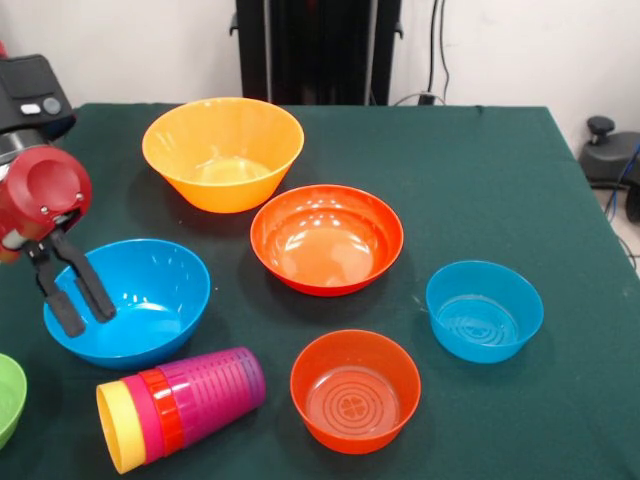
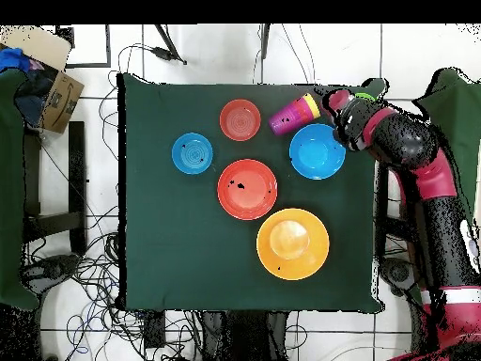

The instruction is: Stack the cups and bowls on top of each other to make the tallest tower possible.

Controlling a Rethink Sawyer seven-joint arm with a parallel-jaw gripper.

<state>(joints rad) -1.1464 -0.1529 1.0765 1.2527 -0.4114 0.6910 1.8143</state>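
The cups lie nested in one column on its side (image 1: 180, 405) at the table's near left, yellow rim outermost, then crimson, orange-red and a purple body; they also show as the cup column (image 2: 294, 114). My gripper (image 1: 88, 316) hangs high by the yellow end of the cup column, on the near side of the large blue bowl (image 1: 140, 300), open, with nothing between its fingers. Spread over the cloth are the large orange-yellow bowl (image 1: 223, 150), the wide red-orange bowl (image 1: 326, 238), the small blue bowl (image 1: 484, 310) and the small orange bowl (image 1: 355, 392). A green bowl (image 1: 8, 400) is cut off by the left edge.
A dark green cloth (image 1: 480, 180) covers the table. In the overhead view the arm (image 2: 413, 160) reaches in along the right side and partly hides the green bowl (image 2: 373, 88). Cables and a cardboard box (image 2: 52, 89) lie on the floor around the table.
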